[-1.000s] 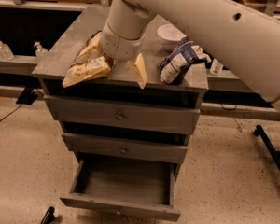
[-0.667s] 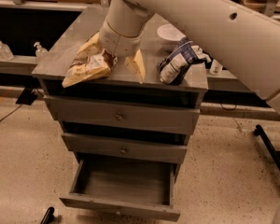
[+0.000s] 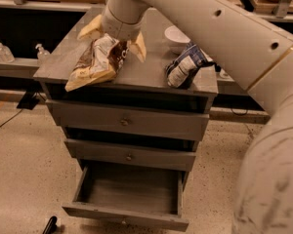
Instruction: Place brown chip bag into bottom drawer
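Camera view: large glossy brown chip bag [image 3: 95,62] lying on grey cabinet tabletop [image 3: 146,72], at left front edge.
Hand [image 3: 115,42] over bag's upper end, open, not gripping it; bottom grey wooden drawer [image 3: 129,216] open below; dark blue and white bag [image 3: 183,67] apart, right.

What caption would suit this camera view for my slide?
Tool at the brown chip bag on the cabinet top, bottom drawer open below, dark blue and white bag nearby.

So the gripper [image 3: 116,42] is above the cabinet top [image 3: 151,72], right over the brown chip bag [image 3: 95,65], probably touching it. The bottom drawer [image 3: 129,191] hangs open, and a blue-white bag [image 3: 183,67] lies on the cabinet top.
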Available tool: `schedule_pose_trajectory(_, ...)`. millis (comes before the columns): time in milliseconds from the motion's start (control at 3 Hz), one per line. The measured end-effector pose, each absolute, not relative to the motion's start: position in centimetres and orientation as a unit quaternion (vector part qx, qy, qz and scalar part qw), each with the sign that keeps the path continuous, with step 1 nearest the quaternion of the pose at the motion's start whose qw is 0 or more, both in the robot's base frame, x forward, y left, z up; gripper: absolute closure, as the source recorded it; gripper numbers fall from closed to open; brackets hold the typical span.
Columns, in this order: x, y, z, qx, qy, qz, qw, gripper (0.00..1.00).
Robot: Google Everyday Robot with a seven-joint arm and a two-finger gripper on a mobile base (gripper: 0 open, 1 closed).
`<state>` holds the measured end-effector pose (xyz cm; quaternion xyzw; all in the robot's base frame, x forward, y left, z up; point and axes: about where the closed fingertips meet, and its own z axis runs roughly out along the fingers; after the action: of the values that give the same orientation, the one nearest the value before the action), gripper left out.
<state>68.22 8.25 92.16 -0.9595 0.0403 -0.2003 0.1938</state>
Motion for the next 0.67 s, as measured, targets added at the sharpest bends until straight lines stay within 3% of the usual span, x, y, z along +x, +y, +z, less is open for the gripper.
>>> schedule_pose_trajectory(667, 75.9, 10.6, 89.0, -0.957, 0.036, -0.245, 0.152, 0.0)
